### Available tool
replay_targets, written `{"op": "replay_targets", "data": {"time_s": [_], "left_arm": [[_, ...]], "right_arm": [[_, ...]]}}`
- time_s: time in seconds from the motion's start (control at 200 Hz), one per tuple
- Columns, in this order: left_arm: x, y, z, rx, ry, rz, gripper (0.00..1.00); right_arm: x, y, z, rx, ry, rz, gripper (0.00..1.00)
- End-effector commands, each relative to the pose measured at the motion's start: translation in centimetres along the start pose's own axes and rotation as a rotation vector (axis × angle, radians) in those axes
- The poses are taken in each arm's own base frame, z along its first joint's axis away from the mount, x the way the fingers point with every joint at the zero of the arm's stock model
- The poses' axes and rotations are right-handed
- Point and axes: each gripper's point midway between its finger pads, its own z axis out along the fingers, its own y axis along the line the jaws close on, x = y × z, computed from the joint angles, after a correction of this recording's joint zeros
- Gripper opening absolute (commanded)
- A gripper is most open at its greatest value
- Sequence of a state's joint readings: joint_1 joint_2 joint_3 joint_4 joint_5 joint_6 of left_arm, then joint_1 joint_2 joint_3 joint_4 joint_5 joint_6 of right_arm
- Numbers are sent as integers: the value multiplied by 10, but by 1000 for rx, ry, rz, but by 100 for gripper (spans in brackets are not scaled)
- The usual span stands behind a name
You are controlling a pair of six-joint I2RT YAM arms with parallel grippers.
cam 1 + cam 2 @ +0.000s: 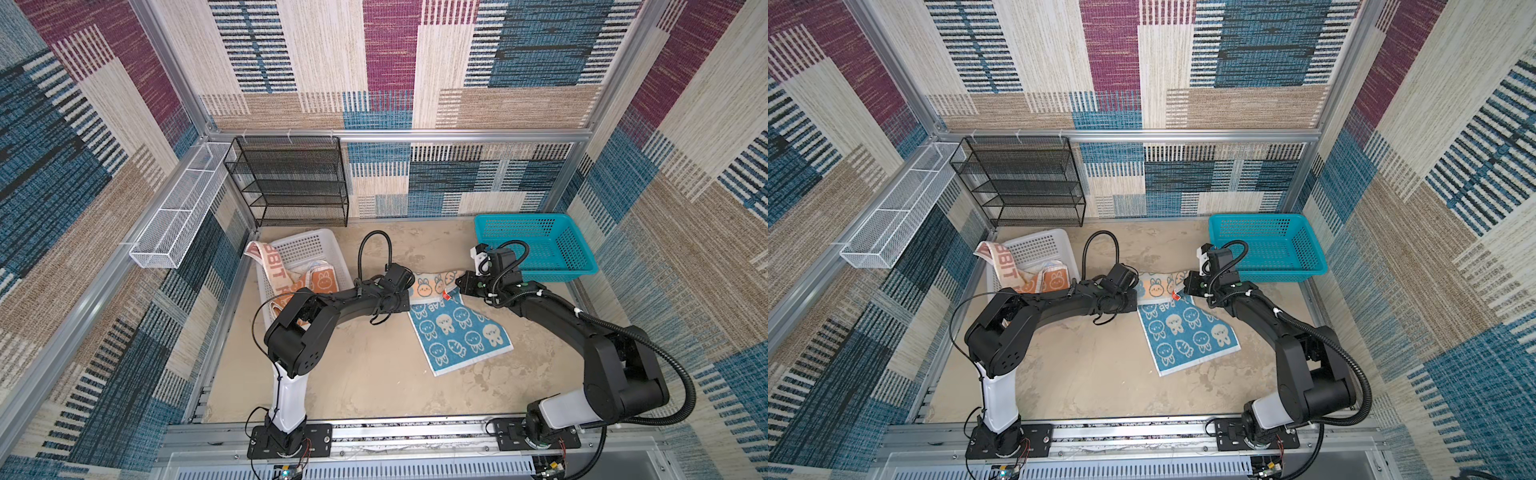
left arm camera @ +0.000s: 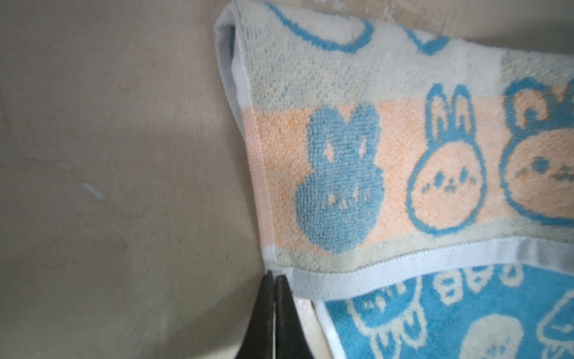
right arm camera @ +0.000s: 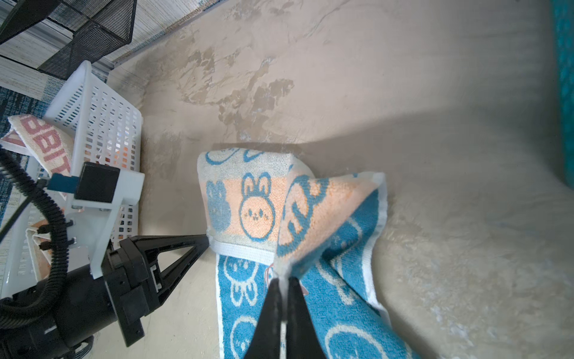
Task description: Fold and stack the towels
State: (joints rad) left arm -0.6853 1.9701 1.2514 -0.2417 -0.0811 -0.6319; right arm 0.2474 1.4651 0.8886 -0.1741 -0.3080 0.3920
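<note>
The blue rabbit-face towel [image 1: 457, 336] [image 1: 1187, 336] lies mid-table, its far end folded back so the cream-and-orange underside [image 2: 341, 174] [image 3: 248, 205] shows. My left gripper [image 1: 410, 300] [image 1: 1138, 297] [image 2: 275, 275] [image 3: 206, 241] is shut on the white hem at the folded end's left corner. My right gripper [image 1: 455, 287] [image 1: 1183, 286] [image 3: 282, 279] is shut on the right corner, which it holds raised off the cloth. The "RABBIT" lettering towel [image 1: 270, 266] [image 1: 1003, 266] [image 3: 46, 146] hangs over the rim of the white basket [image 1: 307, 245]. The orange rabbit towel [image 1: 322, 282] [image 1: 1054, 280] lies inside it.
A teal basket [image 1: 540, 245] [image 1: 1271, 241] stands at the back right, just behind the right wrist. A black mesh shelf [image 1: 291, 178] is against the back wall and a white mesh tray [image 1: 178, 208] hangs on the left wall. Bare tabletop [image 1: 353, 374] lies in front of the towel.
</note>
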Motion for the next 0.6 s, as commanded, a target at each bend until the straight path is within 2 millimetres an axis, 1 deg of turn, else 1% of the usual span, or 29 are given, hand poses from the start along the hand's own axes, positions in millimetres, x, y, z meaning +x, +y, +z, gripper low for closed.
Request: {"op": "replay_targets", "data": {"time_s": [0.0, 0.145, 0.215, 0.27, 0.396, 0.471, 0.516, 0.596], "left_arm": [[5, 10, -10, -54, 35, 44, 0], [-19, 5, -36, -61, -25, 81, 0], [-32, 5, -54, -68, -61, 86, 0], [-46, 6, -72, -70, -103, 89, 0], [-82, 6, -121, -66, -210, 89, 0], [-105, 6, -153, -56, -273, 86, 0], [-120, 3, -175, -38, -317, 83, 0], [-144, -4, -218, -3, -395, 88, 0]], "right_arm": [[-8, 7, -5, -17, -20, -21, 0], [-19, 13, -13, -13, -38, -38, 0], [-26, 18, -19, -16, -52, -47, 0], [-34, 24, -27, -21, -68, -57, 0], [-57, 43, -50, -42, -116, -83, 0], [-74, 58, -70, -60, -158, -103, 0], [-85, 69, -83, -72, -182, -115, 0], [-104, 92, -111, -104, -234, -145, 0]]}}
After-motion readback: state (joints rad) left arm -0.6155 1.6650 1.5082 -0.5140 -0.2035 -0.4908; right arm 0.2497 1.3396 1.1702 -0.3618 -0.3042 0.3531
